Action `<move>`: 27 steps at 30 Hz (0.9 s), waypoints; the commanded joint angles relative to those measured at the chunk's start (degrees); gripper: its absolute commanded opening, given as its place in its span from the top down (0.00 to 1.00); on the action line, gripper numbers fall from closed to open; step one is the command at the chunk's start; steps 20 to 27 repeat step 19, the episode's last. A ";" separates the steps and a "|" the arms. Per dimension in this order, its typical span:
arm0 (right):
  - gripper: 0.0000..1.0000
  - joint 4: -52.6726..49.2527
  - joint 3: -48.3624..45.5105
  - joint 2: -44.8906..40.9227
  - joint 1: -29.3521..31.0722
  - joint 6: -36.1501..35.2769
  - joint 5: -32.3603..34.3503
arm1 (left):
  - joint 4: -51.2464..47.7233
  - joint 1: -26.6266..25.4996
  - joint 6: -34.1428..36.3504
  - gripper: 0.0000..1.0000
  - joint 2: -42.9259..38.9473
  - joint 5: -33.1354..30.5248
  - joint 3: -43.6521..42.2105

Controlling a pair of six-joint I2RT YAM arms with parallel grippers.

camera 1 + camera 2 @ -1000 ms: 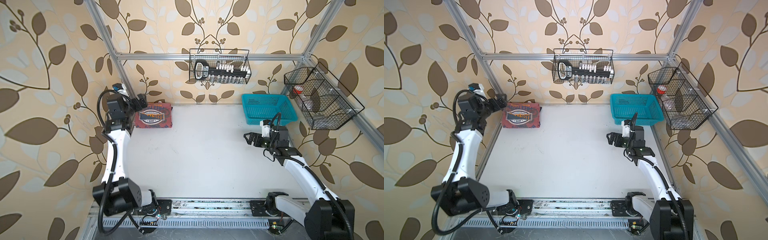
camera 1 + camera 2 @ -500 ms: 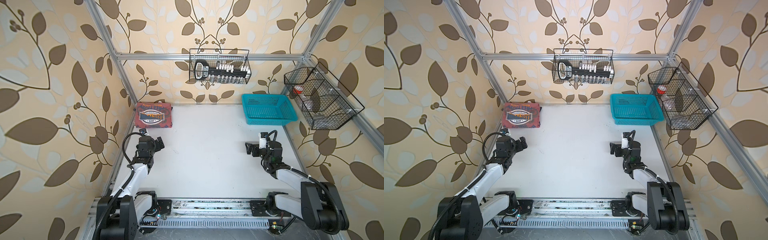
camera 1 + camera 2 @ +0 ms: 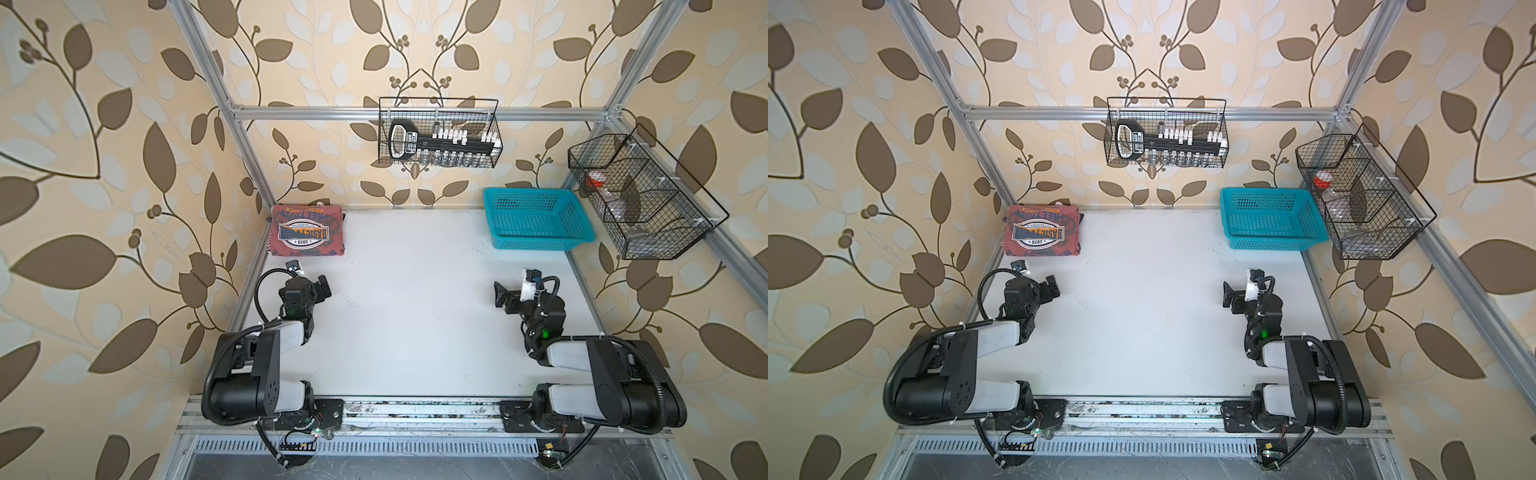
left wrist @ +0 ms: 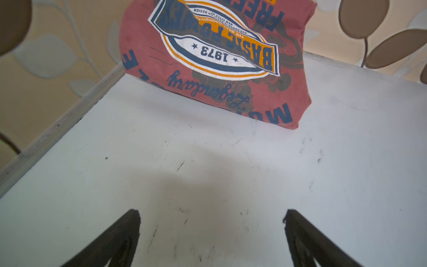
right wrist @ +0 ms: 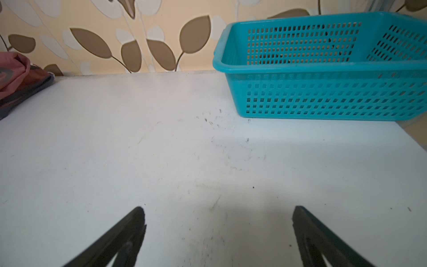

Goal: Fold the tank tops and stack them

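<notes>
The folded stack [image 3: 306, 229], red top [image 4: 219, 57] uppermost, lies in the table's [image 3: 415, 316] far left corner, just ahead of the left gripper [image 3: 323, 286] and well apart from the right gripper [image 3: 502, 296]; both gape wide, empty.

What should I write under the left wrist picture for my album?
Open left tool above the white table, facing a folded red tank top with a 1973 badge.

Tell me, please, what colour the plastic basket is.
The basket is turquoise, shown best in the right wrist view.
</notes>
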 commanded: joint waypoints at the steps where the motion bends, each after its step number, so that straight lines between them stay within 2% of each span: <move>1: 0.00 2.70 0.71 -0.35 0.74 -1.66 2.41 | 0.16 0.02 1.69 0.01 0.31 1.09 2.46; 3: 0.00 3.20 0.75 -0.02 1.50 -2.03 3.95 | 1.31 -0.05 2.90 0.01 2.34 2.17 3.50; 14: 0.00 1.44 1.39 -0.20 3.06 -2.41 7.52 | -0.31 -0.32 3.13 0.01 1.64 2.49 3.71; 27: 0.00 1.47 1.25 -0.43 3.02 -2.29 7.50 | -0.26 -0.32 3.11 0.01 1.53 2.47 3.67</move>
